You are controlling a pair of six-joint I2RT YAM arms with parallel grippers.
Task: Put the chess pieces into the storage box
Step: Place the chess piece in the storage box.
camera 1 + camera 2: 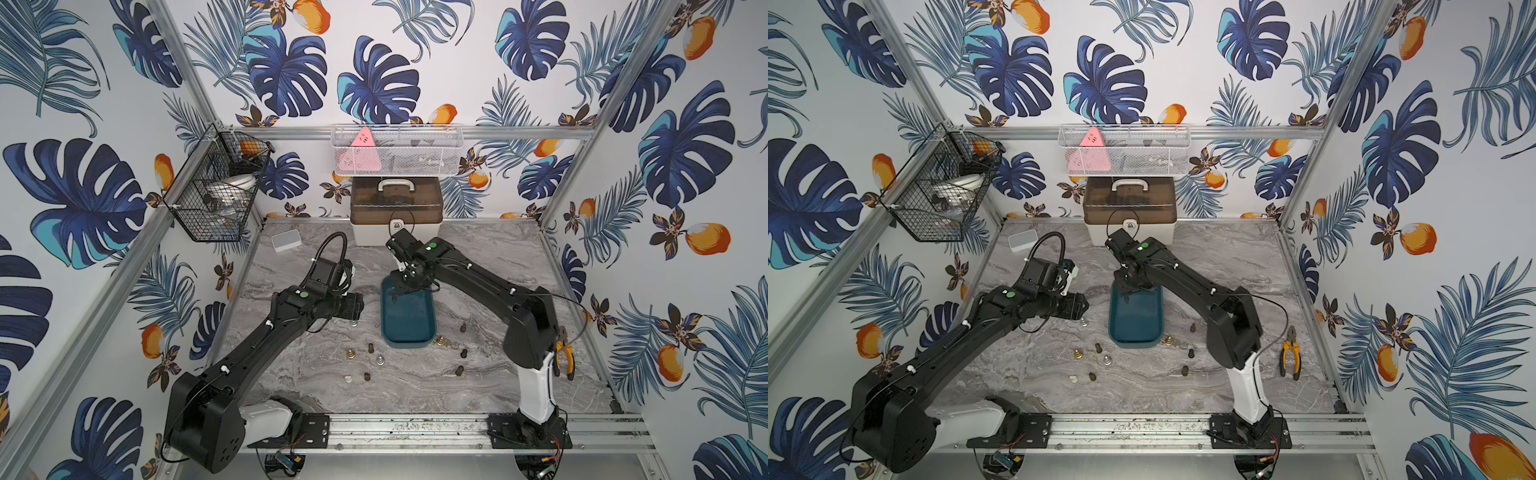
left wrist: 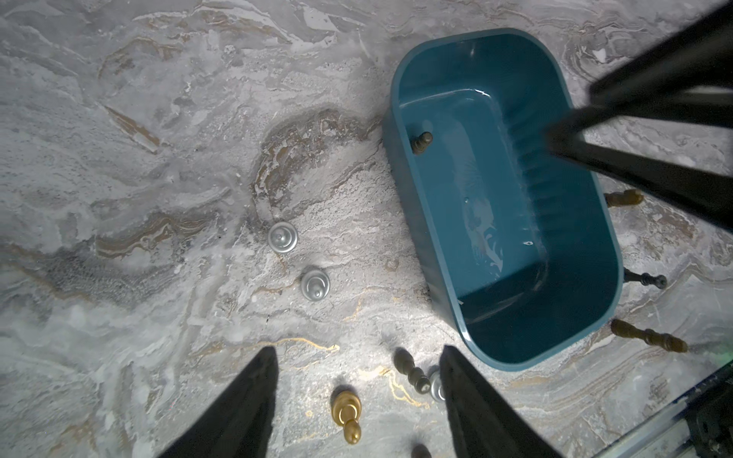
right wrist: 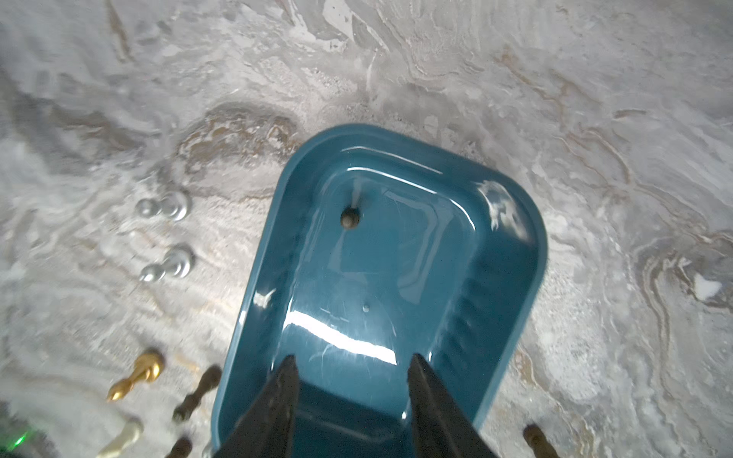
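While the right tool [image 3: 353,357] hangs over the storage box [image 3: 515,301], jaws parted and nothing between them, one dark piece [image 3: 350,217] sits on the box floor, close to the wall at the end toward the desk's back edge. The box itself lies mid-desk.

Danger, I'd say: draw that arm away low and a finger clips the rim. That would shove the light box into the gold piece [image 1: 440,341] just beside its front corner.

Over to the left tool [image 2: 357,349]: jaws wide, empty, hovering above the desk beside the box. Below it are a brass pawn [image 2: 347,412] and a dark figure [image 2: 410,372] right against a silver one [image 2: 435,386]. Crowded! Drop there and a finger may tip the neighbour, and round bases roll. The silver pair [image 2: 282,236] stands clearer.

The other chess pieces [image 1: 379,359] are scattered toward the front edge.

Hard to tell:
- whether the boxed piece stands or leans;
- the silver one, half hidden behind a finger;
- the left tool's fingers, lost under its wrist in both top views;
- detail in the smeared right wrist view.
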